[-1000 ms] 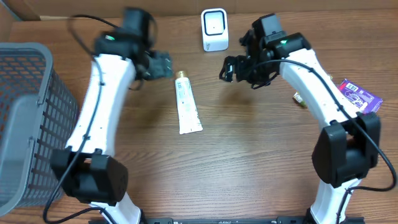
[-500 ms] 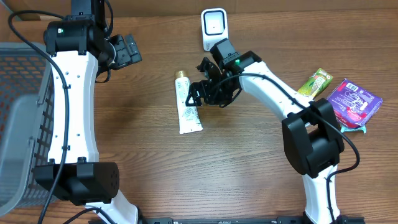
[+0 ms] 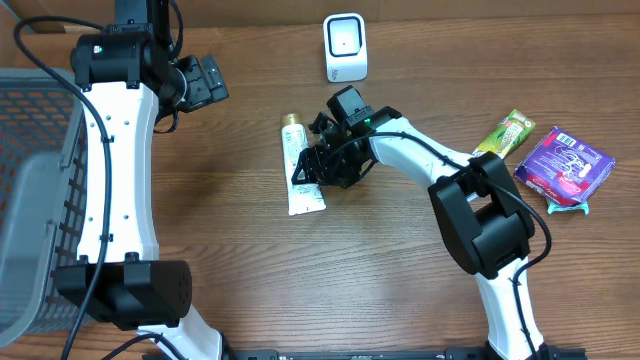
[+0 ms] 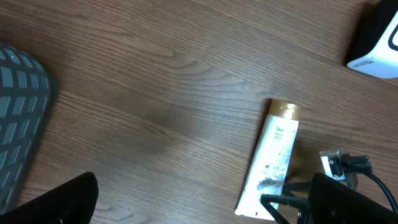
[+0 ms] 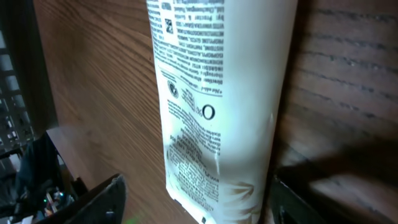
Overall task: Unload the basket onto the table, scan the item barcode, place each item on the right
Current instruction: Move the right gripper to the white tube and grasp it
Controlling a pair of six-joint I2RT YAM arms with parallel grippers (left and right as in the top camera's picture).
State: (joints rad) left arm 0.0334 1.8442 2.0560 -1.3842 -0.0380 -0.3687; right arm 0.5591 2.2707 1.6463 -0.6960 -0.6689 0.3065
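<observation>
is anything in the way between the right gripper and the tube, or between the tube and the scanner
Nothing visible. The right gripper is down over the tube, one finger on each side, with nothing between them and it. From the tube to the white scanner there is only bare table.

**Tube and scanner: stock on the desk**

Item 1: tube [image 3: 296,150]. Slim, soft and white with a gold screw cap. It lies flat on the wooden desk [image 3: 400,260], printed face up. The cap points toward the far edge and the flat crimped end toward the near edge, and its length is slightly slanted. The right wrist view shows the tube [image 5: 217,93] with small black print, a large "O" mark and a faint leaf drawing near the crimp.

Item 2: scanner [image 3: 345,47]. A small white block with rounded corners and a dark-outlined window on its face. It stands by the far edge of the desk, beyond the cap, a little to the right and apart from the tube.
</observation>
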